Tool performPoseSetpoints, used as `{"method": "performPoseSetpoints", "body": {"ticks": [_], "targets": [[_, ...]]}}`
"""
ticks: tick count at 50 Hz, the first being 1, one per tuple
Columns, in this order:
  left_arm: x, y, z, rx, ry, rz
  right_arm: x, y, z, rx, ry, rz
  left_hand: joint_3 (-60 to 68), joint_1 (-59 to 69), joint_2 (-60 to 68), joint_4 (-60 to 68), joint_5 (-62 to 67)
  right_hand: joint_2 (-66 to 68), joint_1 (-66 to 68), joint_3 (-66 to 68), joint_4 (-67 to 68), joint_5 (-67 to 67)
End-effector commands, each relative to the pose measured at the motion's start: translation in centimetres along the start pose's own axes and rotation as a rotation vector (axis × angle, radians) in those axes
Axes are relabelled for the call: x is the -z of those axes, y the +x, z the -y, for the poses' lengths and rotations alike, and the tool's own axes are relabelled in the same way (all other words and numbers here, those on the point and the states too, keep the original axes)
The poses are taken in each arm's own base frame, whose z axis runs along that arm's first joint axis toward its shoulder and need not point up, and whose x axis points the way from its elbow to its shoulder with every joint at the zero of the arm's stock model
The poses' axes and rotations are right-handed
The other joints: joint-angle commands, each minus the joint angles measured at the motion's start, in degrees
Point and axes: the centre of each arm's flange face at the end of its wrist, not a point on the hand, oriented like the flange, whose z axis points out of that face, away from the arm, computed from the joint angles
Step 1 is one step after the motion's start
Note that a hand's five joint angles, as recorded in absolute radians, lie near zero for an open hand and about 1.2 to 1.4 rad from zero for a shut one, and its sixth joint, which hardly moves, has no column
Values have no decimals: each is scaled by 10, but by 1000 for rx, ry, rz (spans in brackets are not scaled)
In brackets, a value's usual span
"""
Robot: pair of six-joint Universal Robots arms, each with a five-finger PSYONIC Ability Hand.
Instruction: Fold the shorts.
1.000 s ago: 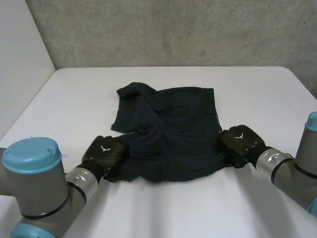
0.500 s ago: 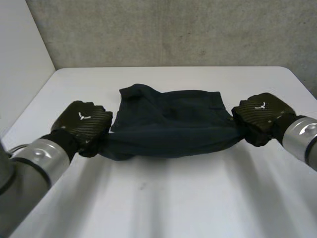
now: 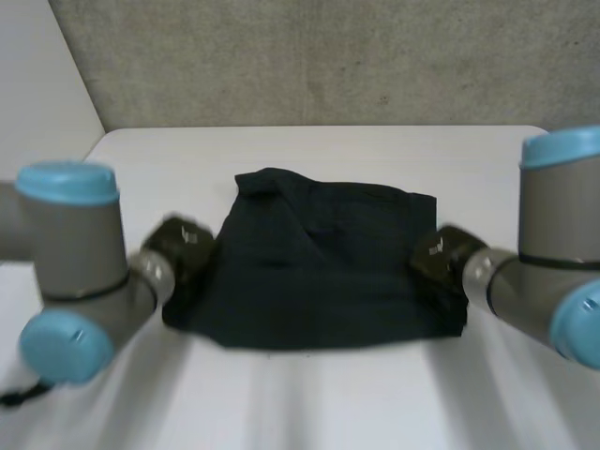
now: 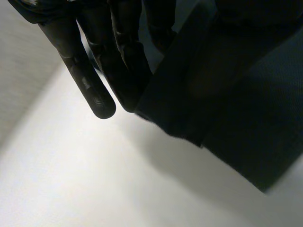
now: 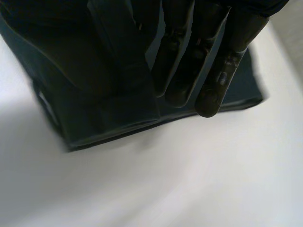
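Observation:
The near part of the dark navy shorts (image 3: 319,267) hangs spread out between my two hands, just above the white table (image 3: 319,150). My left hand (image 3: 183,246) grips the shorts' left edge. In the left wrist view its fingers (image 4: 90,56) lie along the cloth (image 4: 236,104) and pinch its edge. My right hand (image 3: 439,255) holds the right edge. In the right wrist view its fingers (image 5: 208,61) press over the cloth (image 5: 94,104), which is pinched against the thumb. The hem hangs level close to the tabletop.
A grey concrete wall (image 3: 328,56) stands behind the table's far edge, and a pale panel (image 3: 37,94) closes off the left side. My two arms, the left (image 3: 70,272) and the right (image 3: 558,272), flank the shorts.
Both hands closed on the shorts' side edges, lifted the near part off the table and pulled it taut. The cloth's far part still rests on the table and both arms have risen.

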Motion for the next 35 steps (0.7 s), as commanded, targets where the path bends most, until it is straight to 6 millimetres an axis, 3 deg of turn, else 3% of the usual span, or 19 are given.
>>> {"method": "performPoseSetpoints", "body": {"ticks": [1, 2, 3, 5, 7, 10, 11, 13, 16, 23, 27, 28, 31, 35], "targets": [[-30, -87, 104, -42, 337, 382, -14, 76, 74, 31, 290, -363, 118, 147, 114, 113, 137, 128, 249, 125, 119, 158], [-27, -99, 119, -35, 394, 430, -6, 98, 95, 34, 393, -470, 118, 147, 114, 113, 137, 128, 249, 125, 119, 158], [-17, -122, 148, -16, 518, 527, -2, 108, 105, 39, 448, -528, 118, 147, 114, 113, 137, 128, 249, 125, 119, 158], [-3, -140, 174, -5, 641, 620, 13, 128, 127, 51, 564, -645, 118, 147, 114, 113, 137, 128, 249, 125, 119, 158], [15, -160, 203, 16, 799, 742, 44, 155, 155, 55, 744, -823, 118, 147, 114, 113, 137, 128, 249, 125, 119, 158], [40, -174, 223, 51, 940, 837, 83, 175, 180, 64, 938, -1016, 118, 147, 114, 113, 137, 128, 249, 125, 119, 158], [65, -185, 236, 79, 1031, 891, 90, 178, 183, 66, 974, -1052, 118, 147, 114, 113, 137, 128, 249, 125, 119, 158], [75, -185, 238, 98, 1058, 893, 97, 178, 187, 71, 1020, -1090, 118, 147, 114, 113, 137, 128, 249, 125, 119, 158], [77, -181, 227, 127, 1035, 848, 93, 171, 185, 71, 1024, -1075, 118, 147, 114, 113, 137, 128, 249, 125, 119, 158], [36, -140, 172, 151, 852, 681, 43, 123, 153, 43, 860, -839, 118, 147, 114, 113, 137, 128, 249, 125, 119, 158], [13, -107, 127, 141, 706, 584, 2, 86, 114, -7, 716, -666, 118, 147, 114, 113, 137, 128, 249, 125, 119, 158], [4, -92, 107, 137, 643, 542, -5, 80, 107, -13, 692, -641, 118, 147, 114, 113, 137, 128, 249, 125, 119, 158], [-6, -71, 80, 130, 568, 483, -36, 53, 79, -25, 588, -540, 118, 147, 114, 113, 137, 128, 249, 125, 119, 158], [-35, -24, 30, 107, 446, 355, -66, 21, 49, -29, 464, -418, 118, 147, 114, 113, 137, 128, 249, 125, 119, 158]]}}
